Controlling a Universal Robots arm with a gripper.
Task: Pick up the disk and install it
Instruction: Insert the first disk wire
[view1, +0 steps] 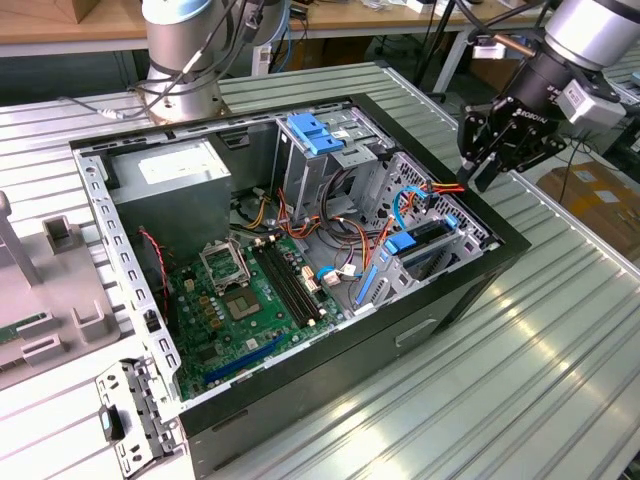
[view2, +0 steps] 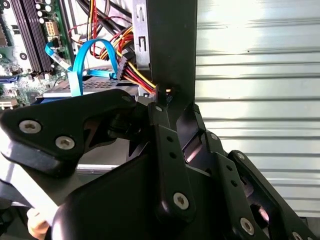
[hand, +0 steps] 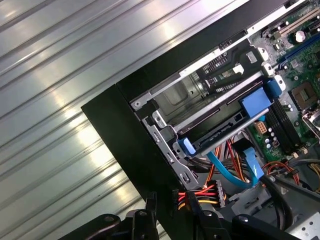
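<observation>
The disk (view1: 425, 240) lay inside the open computer case (view1: 470, 290), seated in the drive cage at the case's corner on the exterior view's right, its blue carrier rails showing along its edges. In the first wrist view the disk (hand: 227, 127) sat flat in the metal bay with a blue rail tab at each end, its long axis running along the bay, roughly parallel to the nearby black side wall of the case. A light-blue data cable (hand: 235, 172) and a bundle of red, yellow and black power wires (hand: 200, 192) hung just beside its connector end.

From the disk, the claw (view1: 490, 160) stood above and outward, over the case's rim toward the exterior view's right, apart from the disk and touching nothing I could make out. In the second wrist view the claw (view2: 167, 107) straddled the black case wall, with the disk bay on the inner side. Its fingers stood partly open with nothing between them, though the linkages hid much of the tips.

The case rested on the ribbed metal desk (view1: 560, 350).
</observation>
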